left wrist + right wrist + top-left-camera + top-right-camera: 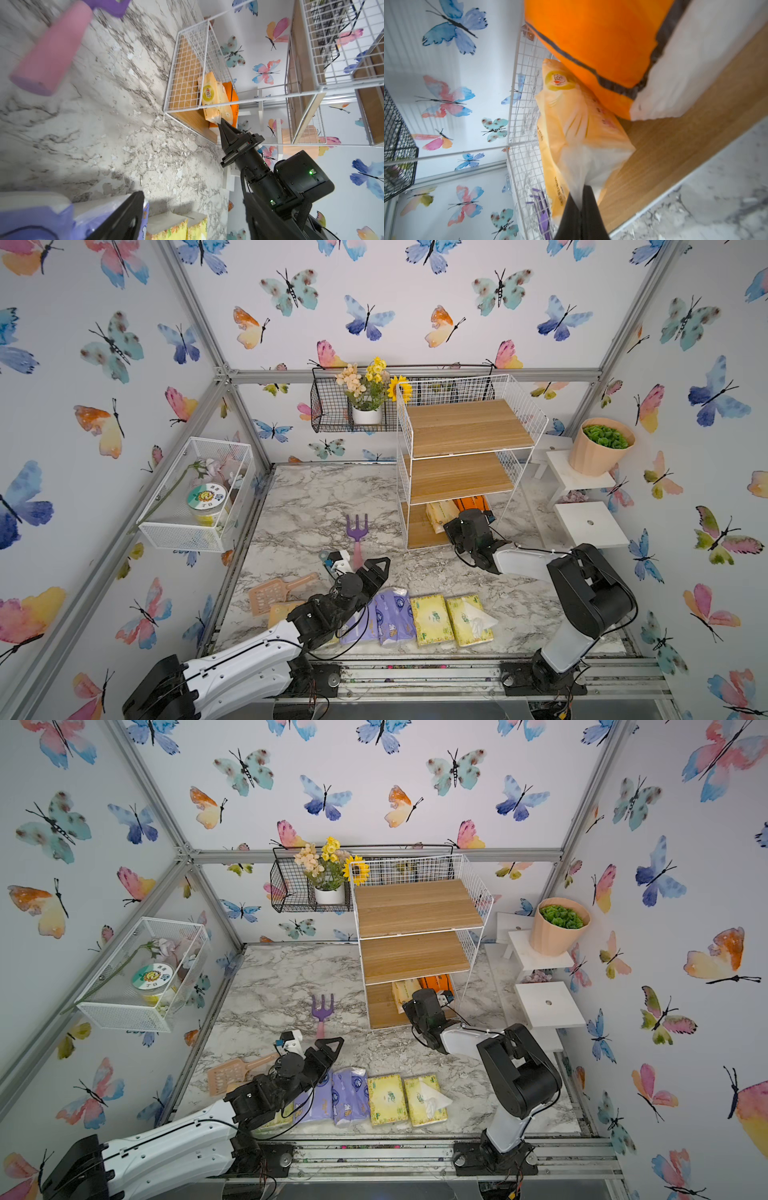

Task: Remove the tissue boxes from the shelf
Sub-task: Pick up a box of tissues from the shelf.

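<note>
Both top views are looking down from high at the front, taking in the whole counter (316, 497) and the shelf (469, 427). The left wrist camera is looking across the counter at the shelf's bottom tier; the right wrist camera is sitting close against it, both showing the peach-orange pack (581, 128).

White shells, black joint housings and thin black cables (243, 182) make up the left arm (249, 659) and right arm (590, 597). The right arm's fingers (225, 128) are black and tapered. Green lights (311, 172) dot its housings.
</note>
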`<action>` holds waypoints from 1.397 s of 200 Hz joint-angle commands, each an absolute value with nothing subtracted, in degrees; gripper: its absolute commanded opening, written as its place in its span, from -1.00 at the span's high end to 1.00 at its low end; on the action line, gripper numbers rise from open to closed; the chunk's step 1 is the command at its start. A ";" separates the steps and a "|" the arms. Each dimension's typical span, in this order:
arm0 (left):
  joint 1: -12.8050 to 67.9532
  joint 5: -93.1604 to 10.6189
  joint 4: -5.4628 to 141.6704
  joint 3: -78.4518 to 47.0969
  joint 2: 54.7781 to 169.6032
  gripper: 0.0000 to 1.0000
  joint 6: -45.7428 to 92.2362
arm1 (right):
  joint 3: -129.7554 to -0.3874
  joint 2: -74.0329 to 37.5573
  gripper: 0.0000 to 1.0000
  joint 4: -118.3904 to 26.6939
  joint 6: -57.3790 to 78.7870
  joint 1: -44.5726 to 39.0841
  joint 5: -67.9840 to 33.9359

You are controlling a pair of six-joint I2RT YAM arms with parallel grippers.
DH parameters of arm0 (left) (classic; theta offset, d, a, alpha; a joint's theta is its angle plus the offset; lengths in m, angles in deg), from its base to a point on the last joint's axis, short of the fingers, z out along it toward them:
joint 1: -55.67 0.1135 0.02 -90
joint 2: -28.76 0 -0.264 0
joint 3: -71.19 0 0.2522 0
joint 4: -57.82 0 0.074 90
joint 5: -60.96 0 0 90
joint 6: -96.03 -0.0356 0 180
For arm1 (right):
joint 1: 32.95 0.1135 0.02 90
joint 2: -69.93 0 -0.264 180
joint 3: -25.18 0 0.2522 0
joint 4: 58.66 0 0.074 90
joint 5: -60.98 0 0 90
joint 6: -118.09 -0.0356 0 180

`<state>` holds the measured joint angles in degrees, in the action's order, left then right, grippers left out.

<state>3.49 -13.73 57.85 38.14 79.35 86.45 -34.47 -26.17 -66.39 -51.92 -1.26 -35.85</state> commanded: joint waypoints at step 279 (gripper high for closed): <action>0.48 -34.80 17.52 6.24 135.91 -0.60 115.65 | -19.96 26.44 0.95 -35.49 -36.95 -2.89 -24.13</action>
